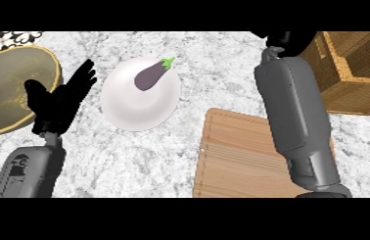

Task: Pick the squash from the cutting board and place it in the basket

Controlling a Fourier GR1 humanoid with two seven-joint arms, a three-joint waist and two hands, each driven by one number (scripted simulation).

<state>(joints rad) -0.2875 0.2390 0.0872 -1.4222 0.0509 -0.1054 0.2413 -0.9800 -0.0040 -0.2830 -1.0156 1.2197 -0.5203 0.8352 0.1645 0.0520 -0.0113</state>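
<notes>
Right forearm (292,121) over cutting board (239,160), right hand (285,40) grip unclear beside basket (347,72), left hand (61,99) open

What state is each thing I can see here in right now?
Left hand: open, fingers up, resting near the left edge.
Right hand: beside the basket, fingers hidden.
Eggplant: lying on the white plate.
Cutting board: flat, partly under the right forearm.
Basket: upright, contents unseen.
</notes>
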